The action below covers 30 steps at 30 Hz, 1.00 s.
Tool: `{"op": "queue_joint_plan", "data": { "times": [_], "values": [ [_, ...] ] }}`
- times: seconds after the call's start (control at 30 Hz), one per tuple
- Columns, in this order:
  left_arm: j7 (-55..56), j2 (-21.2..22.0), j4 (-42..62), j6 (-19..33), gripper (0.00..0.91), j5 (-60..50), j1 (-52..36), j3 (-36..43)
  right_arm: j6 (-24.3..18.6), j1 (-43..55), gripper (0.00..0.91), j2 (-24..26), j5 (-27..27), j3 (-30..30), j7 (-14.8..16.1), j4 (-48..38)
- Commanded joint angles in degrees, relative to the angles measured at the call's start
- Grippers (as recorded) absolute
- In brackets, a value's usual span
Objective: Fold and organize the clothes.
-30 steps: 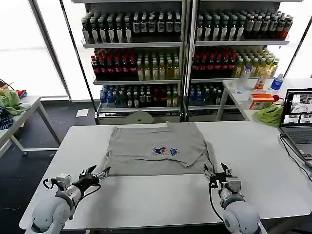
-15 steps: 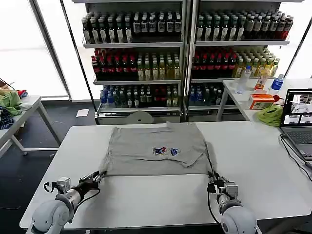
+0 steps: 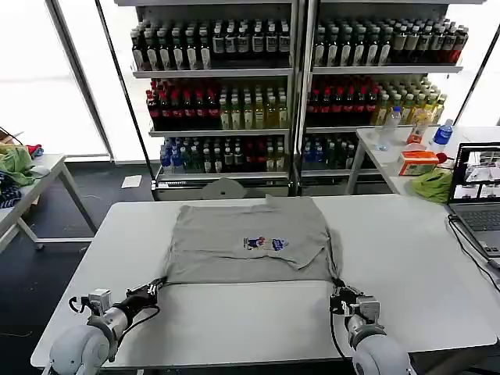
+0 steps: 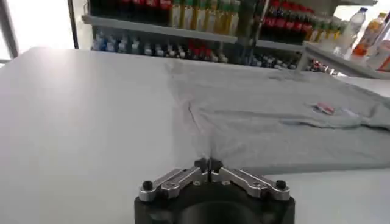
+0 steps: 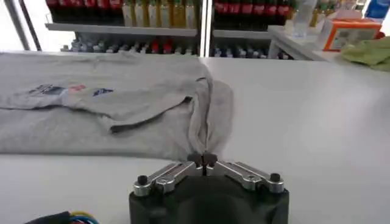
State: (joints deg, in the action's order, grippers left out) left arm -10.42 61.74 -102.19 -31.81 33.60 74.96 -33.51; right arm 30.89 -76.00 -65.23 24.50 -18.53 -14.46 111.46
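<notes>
A light grey short-sleeved shirt (image 3: pixel 250 238) with a small multicoloured chest print lies flat on the white table (image 3: pixel 406 258), sleeves folded in. My left gripper (image 3: pixel 158 285) is shut on the shirt's near left hem corner, its jaws pinching a pulled-up fold of grey cloth (image 4: pixel 209 155) in the left wrist view (image 4: pixel 209 163). At the near right hem corner my right gripper (image 3: pixel 337 287) is shut on the cloth too. In the right wrist view (image 5: pixel 203 159) a ridge of grey shirt (image 5: pixel 122 103) runs straight into the closed jaws.
A laptop (image 3: pixel 478 191) and its cable sit at the table's right edge. Behind it a second table holds a green cloth (image 3: pixel 432 184), an orange box and bottles. Drink shelves (image 3: pixel 289 86) stand at the back. A side table with cloths (image 3: pixel 16 168) is at left.
Both grippers were open in front of the hem a second ago. They have moved in and shut on the shirt's two near corners, then drawn slightly toward the table's front edge.
</notes>
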Motion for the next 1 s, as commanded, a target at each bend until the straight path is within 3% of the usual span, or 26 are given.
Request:
{"op": "queue_joint_plan", "data": {
  "times": [0.03, 0.5, 0.83, 0.87, 0.9, 0.93, 1.0],
  "values": [
    [-0.1, 0.6, -5.2, -0.2, 0.010, 0.0, 7.6, -3.0, 0.0, -2.5, 0.000, 2.4, 0.1, 0.4, 0.5, 3.8],
    [1.5, 3.1, -16.9, -1.2, 0.010, -0.2, 19.4, -11.4, -4.0, -17.2, 0.000, 13.5, 2.5, -6.7, 2.8, 12.6],
    [2.4, 3.7, -22.9, -1.3, 0.020, 0.3, 27.6, -15.5, -5.0, -22.4, 0.000, 11.5, 0.8, -8.6, 3.6, 15.0],
    [2.4, 3.7, -23.1, -1.3, 0.040, 0.1, 28.2, -16.0, -5.0, -22.6, 0.191, 11.5, 0.8, -8.6, 3.6, 15.1],
    [2.4, 3.7, -23.2, -1.3, 0.595, 0.0, 28.4, -16.1, -4.9, -23.2, 0.907, 11.5, 0.8, -8.7, 3.8, 15.6],
    [2.4, 3.7, -23.4, -1.3, 0.907, 0.0, 28.6, -16.3, -4.6, -23.6, 0.907, 11.5, 0.5, -8.7, 3.8, 15.8],
    [2.4, 3.7, -23.4, -1.3, 0.907, -0.5, 28.8, -16.4, -4.3, -23.6, 0.907, 11.2, -0.7, -8.5, 3.7, 15.8]
  ]
}}
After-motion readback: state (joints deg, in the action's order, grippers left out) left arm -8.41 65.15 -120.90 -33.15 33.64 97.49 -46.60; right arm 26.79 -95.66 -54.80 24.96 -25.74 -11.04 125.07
